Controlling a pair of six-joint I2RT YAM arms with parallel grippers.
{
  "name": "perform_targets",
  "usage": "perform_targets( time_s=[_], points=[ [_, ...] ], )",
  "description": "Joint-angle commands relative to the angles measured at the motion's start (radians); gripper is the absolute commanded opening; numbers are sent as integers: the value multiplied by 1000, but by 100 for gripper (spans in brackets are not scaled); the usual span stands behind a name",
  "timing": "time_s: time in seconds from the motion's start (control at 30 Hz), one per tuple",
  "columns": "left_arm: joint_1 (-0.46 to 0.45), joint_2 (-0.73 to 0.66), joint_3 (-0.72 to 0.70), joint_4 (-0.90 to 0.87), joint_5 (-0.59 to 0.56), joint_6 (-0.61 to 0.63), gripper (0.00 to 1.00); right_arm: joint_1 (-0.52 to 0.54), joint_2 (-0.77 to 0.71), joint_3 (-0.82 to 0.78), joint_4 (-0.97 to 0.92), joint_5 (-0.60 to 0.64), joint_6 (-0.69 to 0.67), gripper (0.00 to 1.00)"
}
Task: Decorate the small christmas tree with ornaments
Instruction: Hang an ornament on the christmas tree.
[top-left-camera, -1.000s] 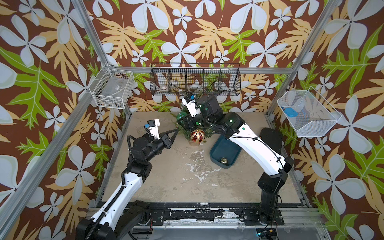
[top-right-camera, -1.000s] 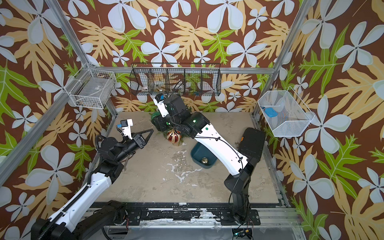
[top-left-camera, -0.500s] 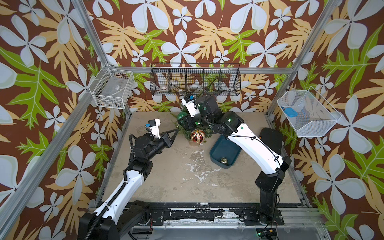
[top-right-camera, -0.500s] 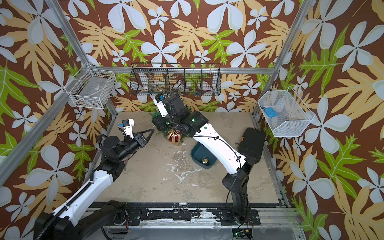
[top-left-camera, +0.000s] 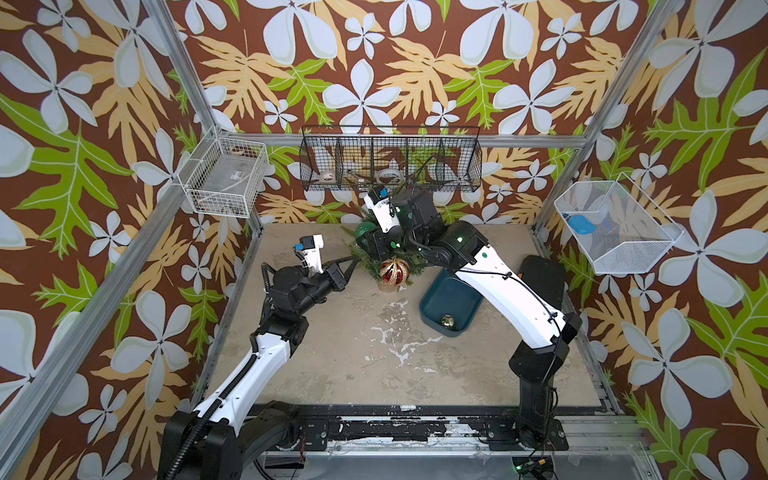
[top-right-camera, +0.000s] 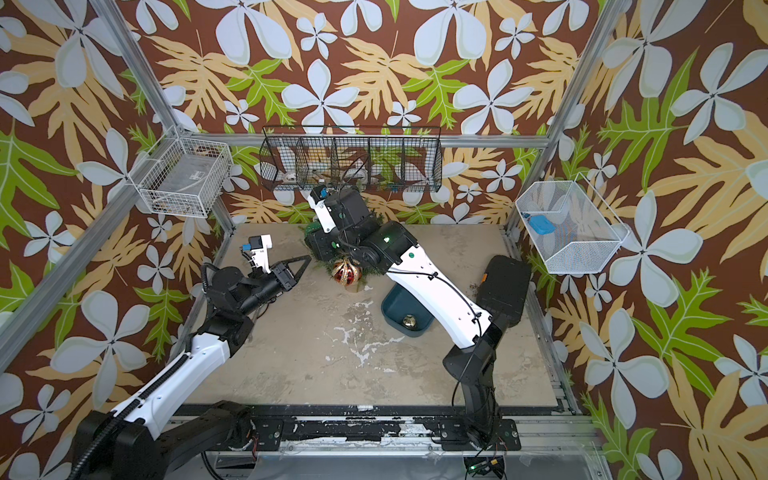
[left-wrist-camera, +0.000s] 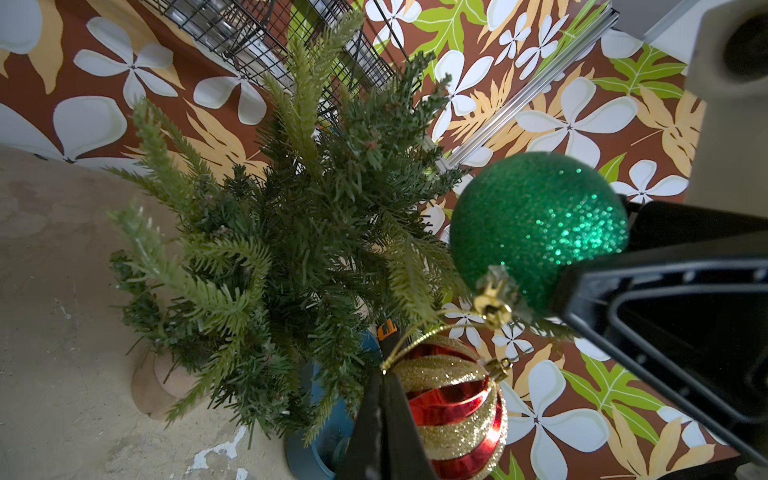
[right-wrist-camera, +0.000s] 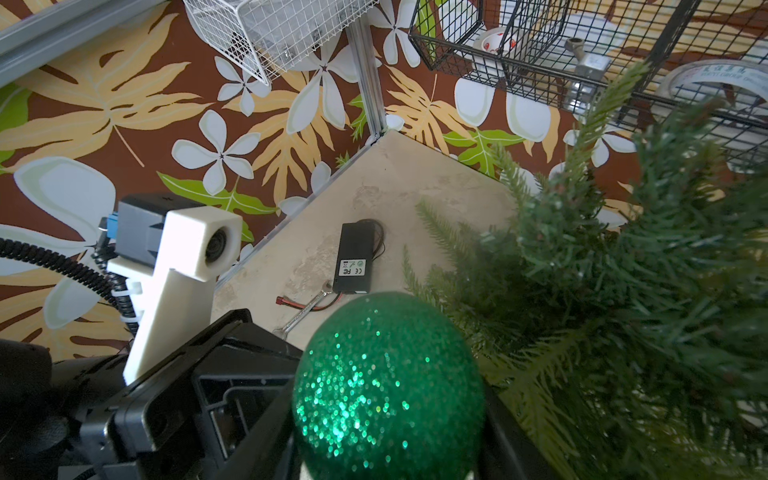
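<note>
Hardly anything has shifted over the last second. The right arm keeps its pose and the left arm shifts slightly at the small christmas tree (left-wrist-camera: 299, 216), which stands at 12 o'clock on the table (top-left-camera: 353, 353), so the hanging step looks under way, not finished. The right claw (right-wrist-camera: 388, 386) grips the green bauble (left-wrist-camera: 536, 224) on the tree's 10 o'clock side. The left claw (left-wrist-camera: 384, 386) is closed, apparently pinching that bauble's gold loop (left-wrist-camera: 415, 336) beside a branch. The red bauble (top-left-camera: 394, 271) hangs at the tree's 6 o'clock. The gold bauble (top-left-camera: 447, 320) lies in the blue tray (top-left-camera: 440, 291), at 4 o'clock from the tree.
</note>
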Motion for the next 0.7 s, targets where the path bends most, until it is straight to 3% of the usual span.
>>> perform_targets(
  time_s=[0.0, 0.67],
  points=[
    [3, 7, 10, 42, 23, -13, 0, 2, 1, 11, -16, 13, -6, 55],
    [3, 34, 38, 43, 30, -12, 0, 2, -7, 10, -11, 35, -3, 55]
  ],
)
